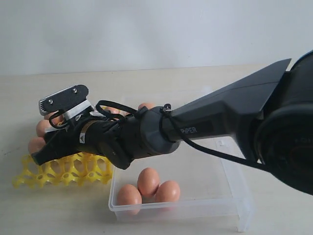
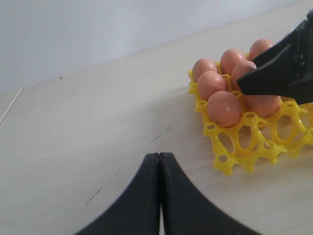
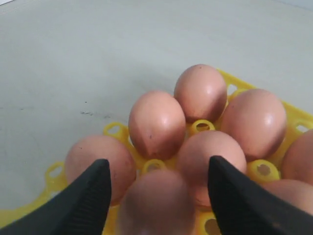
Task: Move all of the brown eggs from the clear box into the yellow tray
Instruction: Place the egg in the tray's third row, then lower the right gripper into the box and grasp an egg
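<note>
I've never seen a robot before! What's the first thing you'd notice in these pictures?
The big black arm stretching across from the right, its pincer open over the yellow tray on the left. Brown eggs sit packed together in that tray. Three more eggs wait at the near end of the clear box.

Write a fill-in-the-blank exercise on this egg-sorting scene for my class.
1. The egg tray is coloured ___.
2. Inside the clear box, by its near wall, lie ___ brown eggs.
3. The arm reaching across to the tray is the robot's ___ one.
4. The left hand holds ___.
Missing words: yellow; three; right; nothing.
</note>
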You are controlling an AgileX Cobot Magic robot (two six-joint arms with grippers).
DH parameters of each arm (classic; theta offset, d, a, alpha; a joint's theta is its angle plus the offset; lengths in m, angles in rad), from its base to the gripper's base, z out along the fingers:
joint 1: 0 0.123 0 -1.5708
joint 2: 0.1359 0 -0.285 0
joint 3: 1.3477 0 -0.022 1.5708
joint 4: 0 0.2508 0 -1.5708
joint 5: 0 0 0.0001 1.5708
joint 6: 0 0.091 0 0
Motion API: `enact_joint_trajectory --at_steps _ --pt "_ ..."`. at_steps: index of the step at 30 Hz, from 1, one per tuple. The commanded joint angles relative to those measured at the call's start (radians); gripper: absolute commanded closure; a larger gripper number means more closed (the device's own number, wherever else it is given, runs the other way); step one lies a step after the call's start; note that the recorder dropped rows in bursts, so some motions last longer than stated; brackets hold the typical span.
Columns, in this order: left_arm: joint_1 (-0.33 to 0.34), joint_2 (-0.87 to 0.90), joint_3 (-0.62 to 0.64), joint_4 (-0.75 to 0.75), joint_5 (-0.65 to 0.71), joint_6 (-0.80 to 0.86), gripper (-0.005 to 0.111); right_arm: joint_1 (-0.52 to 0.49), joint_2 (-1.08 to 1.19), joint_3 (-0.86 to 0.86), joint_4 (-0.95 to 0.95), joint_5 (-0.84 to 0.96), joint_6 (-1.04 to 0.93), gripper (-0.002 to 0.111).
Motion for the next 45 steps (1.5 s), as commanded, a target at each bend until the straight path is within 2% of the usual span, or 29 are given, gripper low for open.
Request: enact_joint_trajectory --at_steps 1,3,7,11,13,15,22,28,39,42,45 --pt "-0.002 -0.006 -0.004 0.000 -0.008 -0.005 0.107 0.000 -0.011 -0.018 -0.009 0.087 0.011 0.046" --pt "-0.002 -0.006 -0.004 0.000 -0.008 -0.005 0.107 0.000 -0.060 -0.018 -0.009 0.202 0.008 0.046" --pt "-0.002 -0.006 -0.004 0.000 -0.008 -0.005 0.107 -0.013 -0.256 -0.018 -0.009 0.545 0.019 0.050" --pt "-0.002 -0.006 -0.004 0.000 -0.008 -0.005 0.107 -0.074 -0.363 -0.018 -0.065 0.881 0.319 0.050" --pt "-0.002 -0.006 -0.004 0.000 -0.008 -0.005 0.107 -0.106 -0.377 -0.015 -0.115 1.029 0.420 0.050" --pt "-0.002 -0.006 -0.004 0.000 -0.008 -0.005 0.107 -0.129 -0.377 -0.002 -0.120 1.105 0.449 0.050" --pt "-0.002 -0.006 -0.004 0.000 -0.008 -0.005 0.107 -0.170 -0.363 0.061 -0.051 1.132 0.508 0.050" --pt "-0.002 -0.006 -0.004 0.000 -0.008 -0.005 0.107 -0.170 -0.321 0.064 0.032 1.069 0.499 0.047" --pt "-0.002 -0.006 -0.004 0.000 -0.008 -0.005 0.107 -0.170 -0.225 0.064 0.074 1.096 0.504 0.048" --pt "-0.002 -0.006 -0.004 0.000 -0.008 -0.005 0.107 -0.170 -0.207 0.064 0.074 1.123 0.504 0.054" --pt "-0.002 -0.006 -0.004 0.000 -0.008 -0.005 0.107 -0.170 -0.205 0.064 0.072 1.131 0.504 0.071"
